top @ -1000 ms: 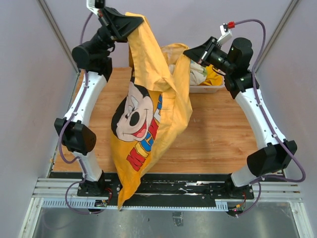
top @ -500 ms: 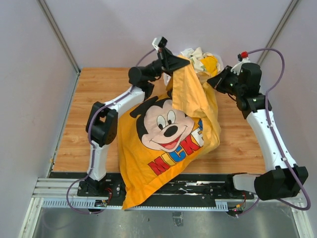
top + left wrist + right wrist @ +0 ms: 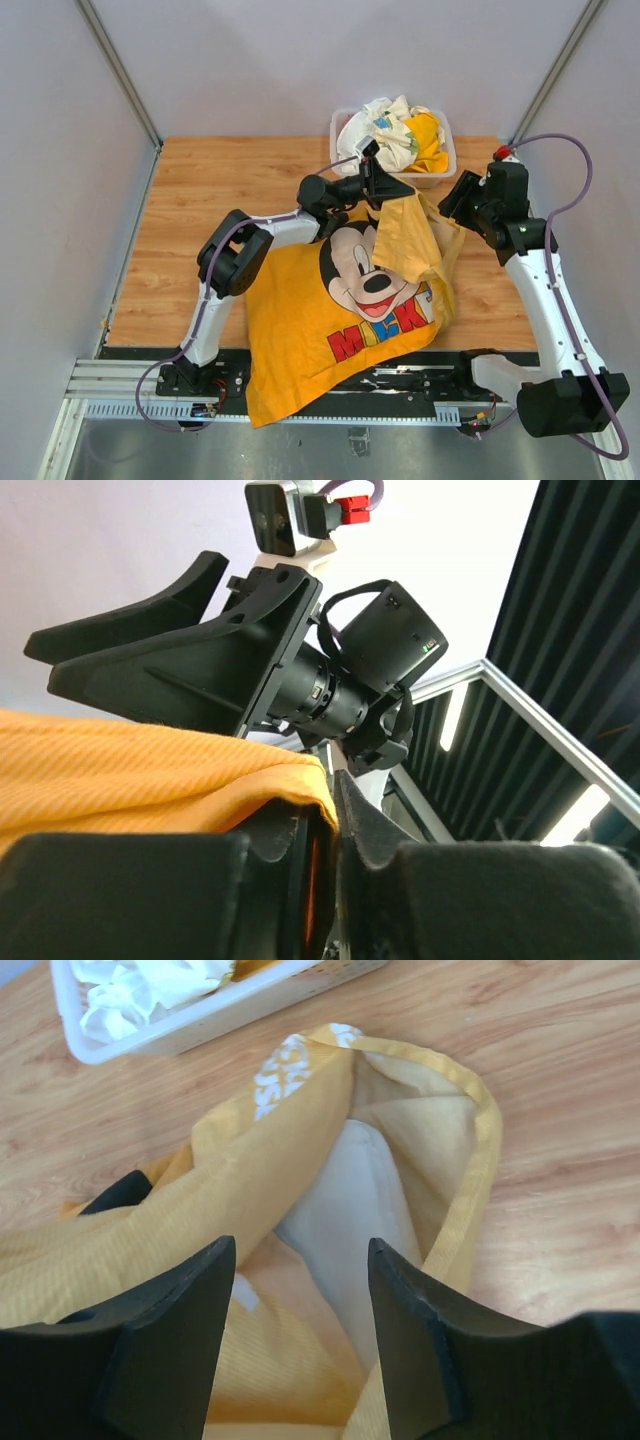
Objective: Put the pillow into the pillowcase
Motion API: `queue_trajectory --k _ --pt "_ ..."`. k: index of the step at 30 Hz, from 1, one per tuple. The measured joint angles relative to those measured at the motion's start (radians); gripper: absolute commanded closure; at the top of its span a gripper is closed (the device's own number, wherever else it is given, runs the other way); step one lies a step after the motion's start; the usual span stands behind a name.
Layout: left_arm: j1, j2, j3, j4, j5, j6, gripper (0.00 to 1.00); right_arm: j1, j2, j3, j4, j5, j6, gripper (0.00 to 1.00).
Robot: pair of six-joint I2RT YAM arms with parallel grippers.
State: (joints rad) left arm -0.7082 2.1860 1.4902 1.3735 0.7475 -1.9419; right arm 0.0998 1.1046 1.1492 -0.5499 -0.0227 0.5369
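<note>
1. Bench [image 3: 200,190]: wooden top, carrying every item below.
2. Pillowcase [image 3: 330,320]: orange-yellow, Mickey face and coloured letters upward. It is spread over the near middle of the bench, and its lower corner hangs past the front edge over the rail. The top edge is lifted and folded at the far right, where the mouth gapes.
3. Pillow [image 3: 345,1195]: cream-white and inside the pillowcase. Only one end shows through the open mouth in the right wrist view, and it is hidden from above.
4. Tub [image 3: 447,165]: white plastic, at the far edge of the bench, just beyond the pillowcase.
5. Cloths [image 3: 395,130]: white and yellow, heaped in the tub.
6. Left end effector [image 3: 400,190]: fingers pressed almost together, pinching the raised hem of the pillowcase.
7. Right end effector [image 3: 300,1250]: fingers spread wide above the gaping mouth, gripping nothing. Contact with the cloth cannot be told.
</note>
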Motion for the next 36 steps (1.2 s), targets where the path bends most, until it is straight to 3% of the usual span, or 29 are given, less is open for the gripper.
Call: queue_trajectory --k 3,5,13,15,16,17,21,25,29,32,36 --pt "0.000 -0.001 -0.004 -0.001 0.008 0.007 0.60 0.000 -0.023 0.000 -0.033 0.037 -0.004 0.39" --pt "0.000 -0.006 -0.013 -0.012 0.021 0.016 0.51 0.000 -0.039 0.000 -0.050 0.053 -0.009 0.37" --pt "-0.009 -0.090 0.058 -0.457 0.117 0.282 0.44 0.000 -0.067 0.002 -0.065 0.036 -0.031 0.34" --pt "-0.013 -0.099 0.071 -0.470 0.128 0.291 0.38 0.000 -0.066 0.002 -0.065 0.014 -0.035 0.33" --pt "-0.013 -0.102 0.069 -0.465 0.134 0.285 0.27 0.000 -0.066 0.002 -0.065 0.005 -0.037 0.33" --pt "-0.013 -0.103 0.067 -0.456 0.137 0.277 0.23 0.000 -0.066 0.002 -0.065 -0.003 -0.040 0.32" --pt "0.000 -0.132 0.034 -0.490 0.161 0.292 0.21 0.000 -0.066 0.002 -0.065 -0.029 -0.049 0.32" --pt "0.046 -0.198 0.026 -0.648 0.164 0.391 0.19 0.000 -0.066 0.001 -0.058 -0.071 -0.058 0.24" --pt "0.100 -0.254 0.031 -0.758 0.164 0.475 0.18 0.000 -0.067 -0.009 -0.047 -0.137 -0.066 0.22" --pt "0.124 -0.260 0.086 -0.868 0.161 0.538 0.20 0.013 -0.066 -0.012 -0.046 -0.178 -0.074 0.21" --pt "0.116 -0.206 0.177 -0.855 0.164 0.522 0.21 0.060 -0.073 -0.029 -0.035 -0.202 -0.086 0.21"
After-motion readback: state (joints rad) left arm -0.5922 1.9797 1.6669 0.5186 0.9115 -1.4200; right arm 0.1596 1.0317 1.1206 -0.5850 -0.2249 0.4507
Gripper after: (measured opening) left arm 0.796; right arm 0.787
